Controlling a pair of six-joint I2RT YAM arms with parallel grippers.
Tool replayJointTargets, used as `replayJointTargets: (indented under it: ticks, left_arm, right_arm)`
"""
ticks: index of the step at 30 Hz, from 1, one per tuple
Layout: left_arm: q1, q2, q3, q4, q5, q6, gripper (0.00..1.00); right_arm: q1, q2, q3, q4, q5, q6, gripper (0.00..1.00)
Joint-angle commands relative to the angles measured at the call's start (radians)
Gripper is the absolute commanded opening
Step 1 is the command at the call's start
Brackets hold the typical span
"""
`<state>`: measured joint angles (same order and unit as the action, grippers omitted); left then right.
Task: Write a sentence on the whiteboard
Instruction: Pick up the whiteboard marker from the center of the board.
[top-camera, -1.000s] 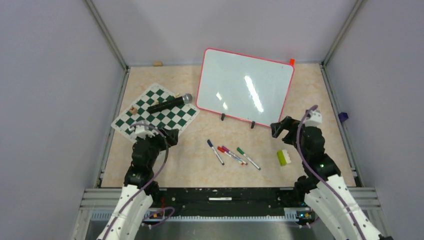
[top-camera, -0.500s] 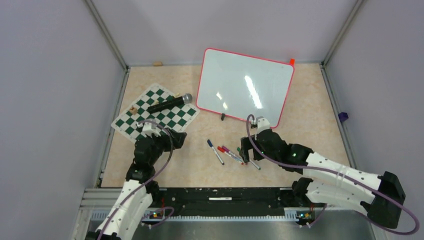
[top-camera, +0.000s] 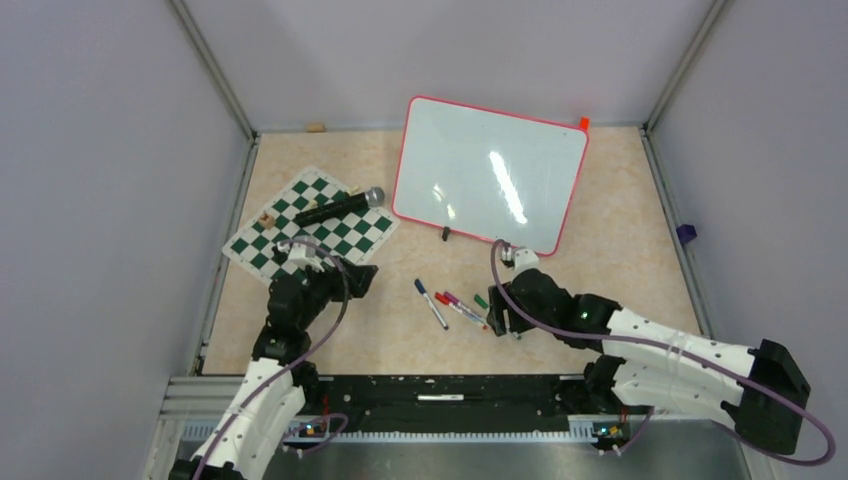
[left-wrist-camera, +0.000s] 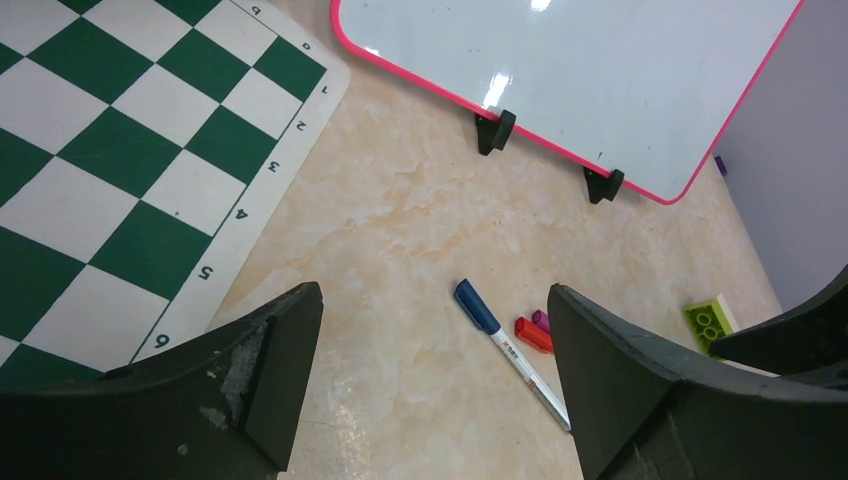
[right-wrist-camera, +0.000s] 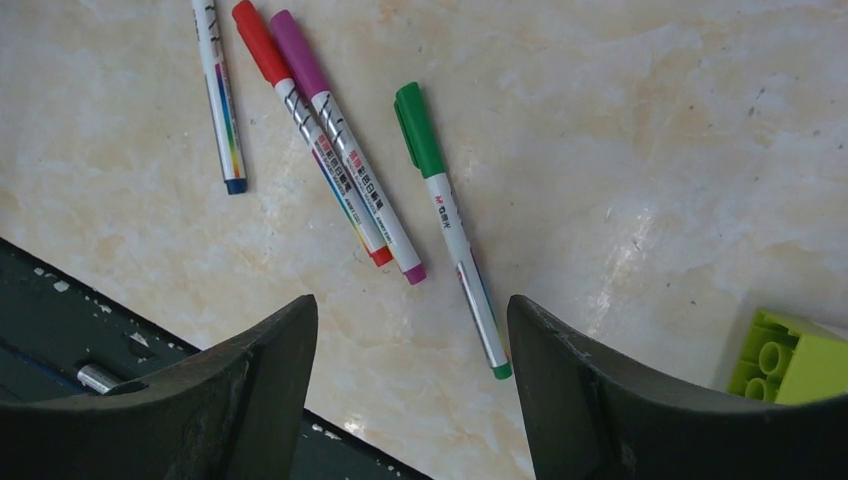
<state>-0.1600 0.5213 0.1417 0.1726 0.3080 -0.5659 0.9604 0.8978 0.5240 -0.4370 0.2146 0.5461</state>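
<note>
The whiteboard (top-camera: 490, 175) stands tilted on black feet at the back centre, its surface blank; the left wrist view shows its lower edge (left-wrist-camera: 600, 70). Several markers lie in front of it: blue (top-camera: 431, 304), red (right-wrist-camera: 310, 130), purple (right-wrist-camera: 345, 145) and green (right-wrist-camera: 448, 225). My right gripper (top-camera: 500, 310) is open and empty, hovering just over the green marker's tail end, jaws on either side of it (right-wrist-camera: 412, 305). My left gripper (top-camera: 355, 280) is open and empty, left of the blue marker (left-wrist-camera: 510, 350), at the chess mat's edge.
A green-and-white chess mat (top-camera: 310, 235) lies at the left with a black microphone (top-camera: 340, 207) and small pieces on it. A lime-green brick (right-wrist-camera: 790, 360) sits right of the markers. The black table-edge rail (top-camera: 440, 395) runs just below the markers.
My right arm has swung left from the board's right corner and come down over the markers, settling at the green one. My left gripper has shifted slightly right.
</note>
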Motion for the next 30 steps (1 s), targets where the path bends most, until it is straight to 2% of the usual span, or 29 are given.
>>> replayJointTargets:
  ticks: [1,5,16,19,24,30]
  left_arm:
    - [-0.012,0.024,-0.001,0.081,0.032,0.018,0.88]
    - [-0.022,0.036,0.002,0.09,0.037,0.02,0.86]
    - [-0.032,0.049,0.004,0.095,0.037,0.023,0.84]
    - [-0.032,0.053,0.004,0.096,0.037,0.023,0.83]
    - [-0.033,0.059,0.006,0.098,0.035,0.023,0.82]
    - [-0.033,0.067,0.008,0.1,0.034,0.021,0.82]
  right_arm:
    - [0.029,0.052,0.019,0.023,-0.013,0.001,0.65]
    - [0.048,0.111,0.042,0.017,-0.013,-0.012,0.54]
    - [0.1,0.247,0.11,0.092,-0.024,-0.071,0.4]
    - [0.1,0.286,0.13,0.139,-0.052,-0.093,0.3]
    - [0.1,0.386,0.17,0.16,-0.051,-0.103,0.26]
    - [0.1,0.455,0.178,0.182,-0.041,-0.131,0.26]
